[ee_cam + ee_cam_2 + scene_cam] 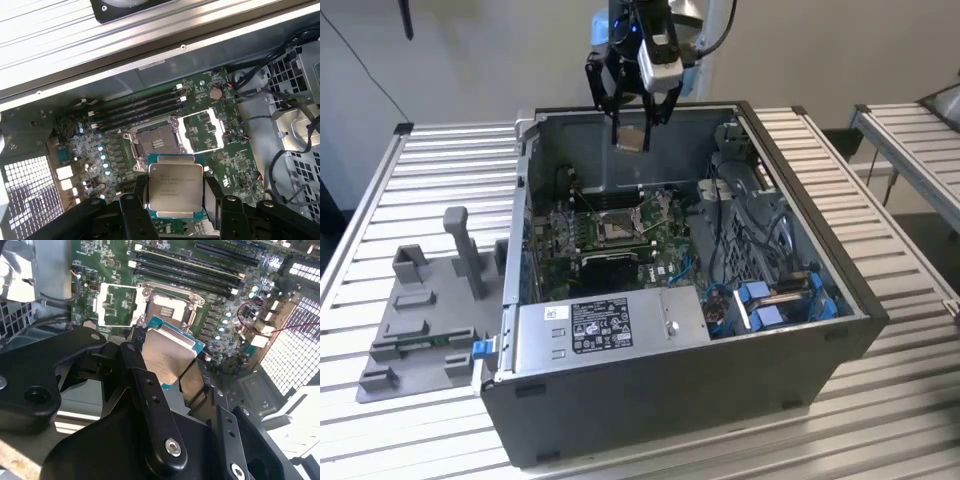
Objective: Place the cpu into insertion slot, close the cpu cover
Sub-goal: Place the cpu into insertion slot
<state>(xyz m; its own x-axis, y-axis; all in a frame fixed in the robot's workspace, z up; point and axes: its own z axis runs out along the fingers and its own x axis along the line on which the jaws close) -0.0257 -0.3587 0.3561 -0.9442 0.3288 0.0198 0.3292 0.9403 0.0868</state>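
Slatted table [440,170], open case [670,400]; gripper [632,130] holding cpu [176,186] over motherboard [235,165]

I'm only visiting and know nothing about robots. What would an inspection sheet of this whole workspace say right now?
Surface: slatted metal table carrying an open computer case.
Job's things: cpu held above the circuit board; insertion slot looks empty; cpu cover lies open beside the slot.
Clutter: grey fixture plate with blocks, on the table at the exterior view's left.
Grippers: gripper shut on the cpu, over the case.
Cables: black cables and blue connectors inside the case.
Surroundings: second slatted table at the exterior view's right; plain wall behind.
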